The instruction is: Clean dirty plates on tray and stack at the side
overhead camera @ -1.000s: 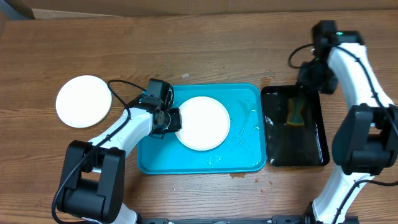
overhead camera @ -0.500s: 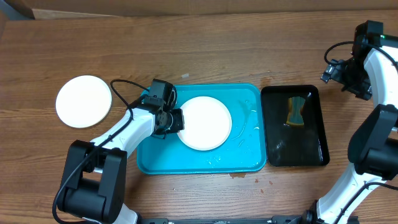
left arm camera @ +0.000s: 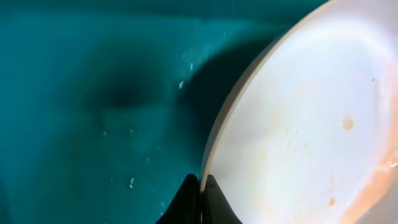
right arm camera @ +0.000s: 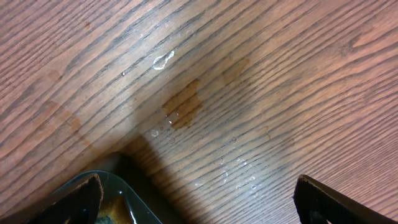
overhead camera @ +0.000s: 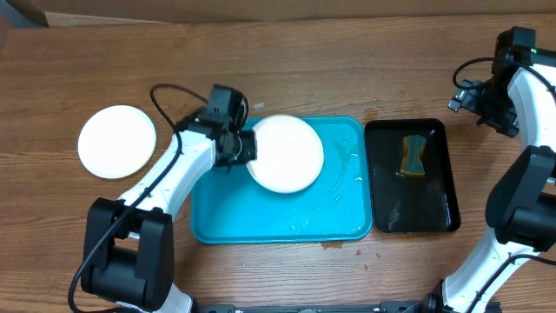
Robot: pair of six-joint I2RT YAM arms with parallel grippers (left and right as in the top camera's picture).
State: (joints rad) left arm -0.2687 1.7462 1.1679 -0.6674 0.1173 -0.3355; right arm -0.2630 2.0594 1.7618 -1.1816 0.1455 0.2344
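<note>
Left fingers [left arm camera: 186,208] pinch the speckled plate's [overhead camera: 285,152] rim, tray [overhead camera: 278,222] beneath them; one clean-looking plate [overhead camera: 117,141] already lies aside; right fingers [right arm camera: 78,200] spread, empty.

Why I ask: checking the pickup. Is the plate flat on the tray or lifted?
Lifted at the gripped edge: the left gripper pinches the plate, dark shadow on the tray beneath. Far edge: cannot tell.

The table [right arm camera: 261,74] is matt brown wood with clear grain, spotted with wet marks. The tray [overhead camera: 261,222] is smooth turquoise plastic, flecked with droplets. The plate [left arm camera: 311,124] looks smooth, faintly glossy white. The black tray [overhead camera: 434,209] is glossy.
</note>
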